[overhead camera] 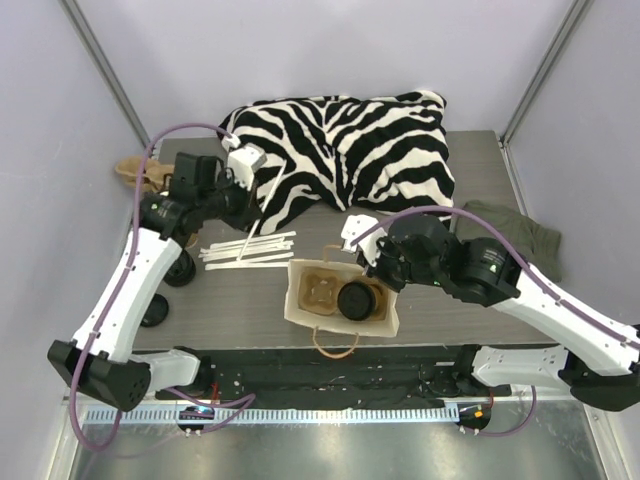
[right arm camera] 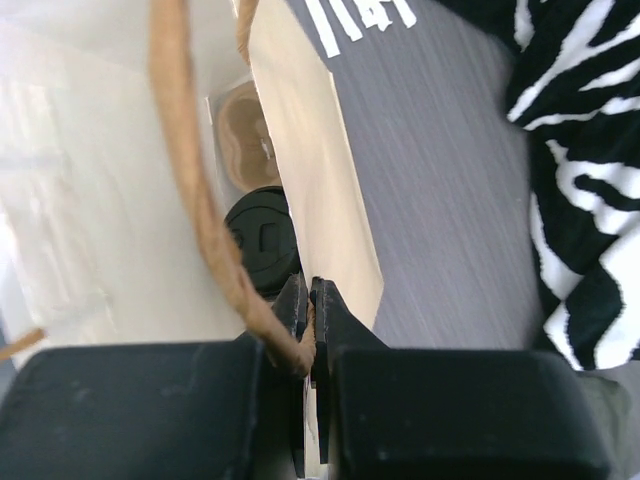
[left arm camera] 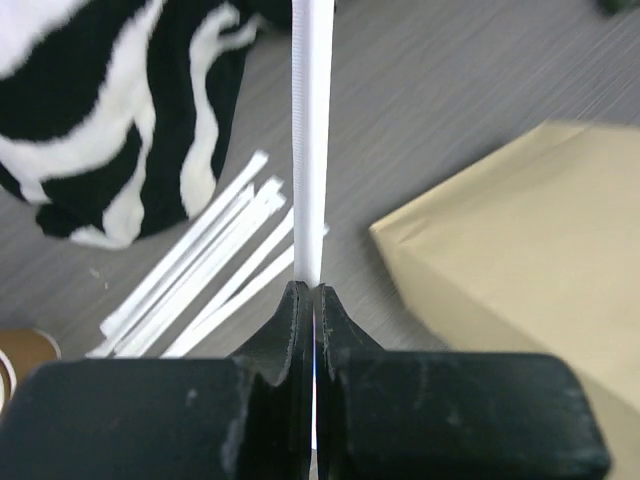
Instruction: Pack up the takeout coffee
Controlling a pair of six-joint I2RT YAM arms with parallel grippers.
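Grey wood-grain tbl (overhead camera: 240, 305) mid-frame. Pale lavender walls: back wall (overhead camera: 330, 50) at 12 o'clock, L wall (overhead camera: 40, 200) at 9, R wall (overhead camera: 600, 130) at 3. Slanted metal struts at 11 (overhead camera: 107, 70) & 1 (overhead camera: 543, 70). Zebra-print cloth (overhead camera: 350, 150) heaped at tbl's 12 edge; dark green cloth (overhead camera: 510, 230) by its 3 edge. Shiny metal floor (overhead camera: 330, 450) at 6. Light soft, even.

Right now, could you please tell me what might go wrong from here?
The left claw pinches the straw only near its middle, so it may swing or slip before reaching the bag. The right claw grips the bag's rim by the handle; a pull could tip the takeout coffee inside.
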